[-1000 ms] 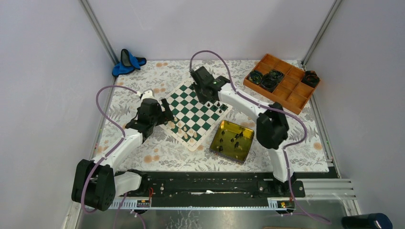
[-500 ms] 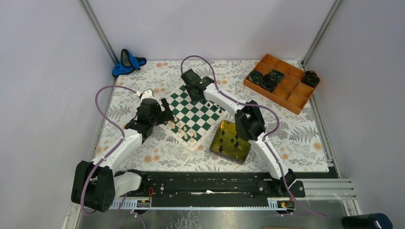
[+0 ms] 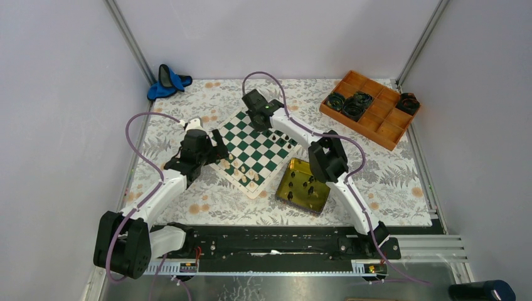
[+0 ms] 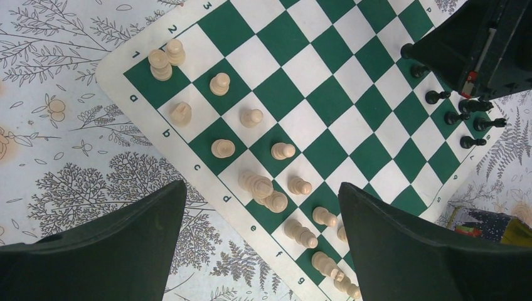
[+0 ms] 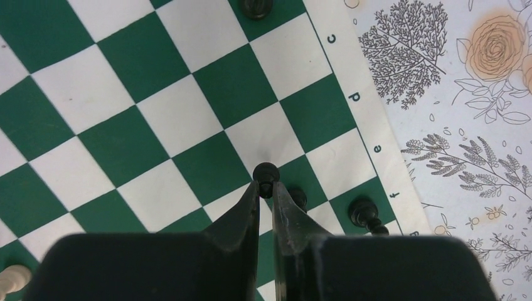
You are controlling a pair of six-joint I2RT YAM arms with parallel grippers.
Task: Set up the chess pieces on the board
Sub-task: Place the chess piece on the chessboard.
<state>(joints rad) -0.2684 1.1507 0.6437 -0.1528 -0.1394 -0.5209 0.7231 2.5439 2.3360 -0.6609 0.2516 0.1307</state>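
Note:
The board [image 3: 254, 150] lies on the floral cloth, green and white checks with a cream border. Several cream-white pieces [image 4: 256, 185] stand along its near-left side. A few black pieces [image 4: 467, 119] stand at its far-right side. My right gripper [image 5: 265, 187] is shut on a black piece [image 5: 266, 172] and holds it over the board's far rows, next to other black pieces [image 5: 362, 213]. In the top view it [image 3: 258, 119] is at the board's far corner. My left gripper [image 4: 260, 207] is open and empty above the board's left edge, also seen from the top [image 3: 216, 149].
A yellow-gold tin tray [image 3: 290, 187] with several black pieces sits right of the board, under the right arm. An orange compartment tray [image 3: 384, 128] with black coiled items stands at the back right. A blue object [image 3: 168, 83] lies at the back left.
The right arm's elbow swung left while its gripper stayed near the board's far corner, carrying the black piece, then shifted slightly right. The left arm has not moved.

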